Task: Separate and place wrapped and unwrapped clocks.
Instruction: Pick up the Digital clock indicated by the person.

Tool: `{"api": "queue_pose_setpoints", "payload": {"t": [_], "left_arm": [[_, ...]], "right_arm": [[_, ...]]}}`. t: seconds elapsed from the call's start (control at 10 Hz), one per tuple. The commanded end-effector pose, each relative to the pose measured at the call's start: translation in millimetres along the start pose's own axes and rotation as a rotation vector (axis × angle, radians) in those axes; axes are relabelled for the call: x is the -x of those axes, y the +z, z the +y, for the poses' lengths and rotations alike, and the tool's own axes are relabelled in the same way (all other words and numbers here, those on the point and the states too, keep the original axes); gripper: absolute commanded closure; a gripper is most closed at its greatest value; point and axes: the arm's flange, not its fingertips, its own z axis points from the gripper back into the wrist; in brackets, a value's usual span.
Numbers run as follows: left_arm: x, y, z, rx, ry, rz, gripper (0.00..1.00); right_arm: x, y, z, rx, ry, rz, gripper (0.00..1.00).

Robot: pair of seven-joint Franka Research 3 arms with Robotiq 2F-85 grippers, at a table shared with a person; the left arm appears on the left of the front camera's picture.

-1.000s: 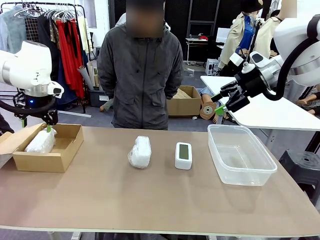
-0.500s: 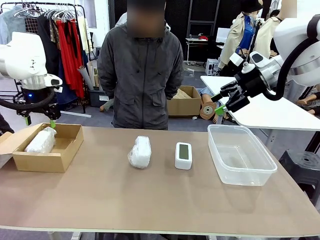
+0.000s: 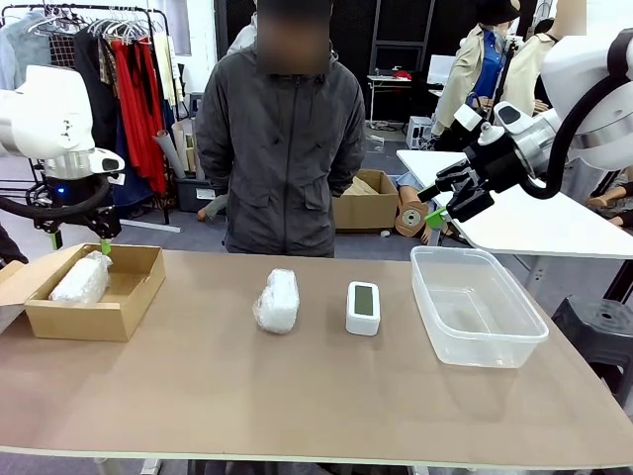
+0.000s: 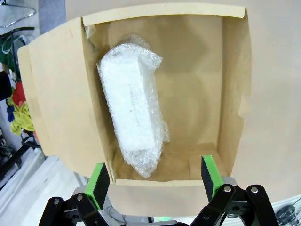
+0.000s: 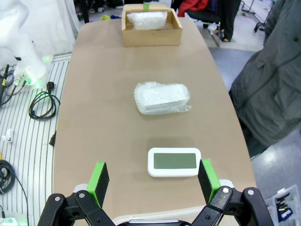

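Observation:
One wrapped clock (image 3: 80,280) (image 4: 134,121) (image 5: 147,20), a white bundle in bubble wrap, lies inside the cardboard box (image 3: 119,315) (image 4: 188,70) (image 5: 150,36) at the table's left. My left gripper (image 3: 79,240) (image 4: 153,181) hangs open just above the box, empty. A second wrapped clock (image 3: 278,300) (image 5: 162,98) lies mid-table. Beside it on the right stands the bare white clock (image 3: 363,307) (image 5: 174,161) with a grey-green screen. My right gripper (image 3: 442,202) (image 5: 153,178) is open and empty, raised beyond the table's far right.
A clear plastic tub (image 3: 477,341) sits at the table's right with nothing in it. A person (image 3: 280,148) stands at the far edge, hands out of sight. The front half of the table (image 3: 297,396) is bare.
My left gripper has lifted up and slightly back out of the box, leaving the wrapped clock lying inside. The right arm has stayed still.

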Motion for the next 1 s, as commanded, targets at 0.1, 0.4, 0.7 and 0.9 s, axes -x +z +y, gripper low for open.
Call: {"api": "queue_pose_setpoints", "payload": {"t": [0.1, 0.4, 0.7, 0.9], "left_arm": [[0, 0, 1, -0.012, -0.002, -0.01, 0.0], [5, 15, -2, 0.087, -0.116, -0.01, 0.0], [23, 51, -12, 0.334, -0.373, -0.107, 0.0], [19, 70, -6, 0.517, -0.536, -0.176, 0.0]], "right_arm": [[-2, 2, 0, 0.002, 0.006, -0.005, 0.0], [-2, 2, 0, 0.002, 0.006, -0.005, 0.0], [-2, 2, 0, 0.002, 0.006, -0.005, 0.0], [-2, 2, 0, 0.002, 0.006, -0.005, 0.0]]}}
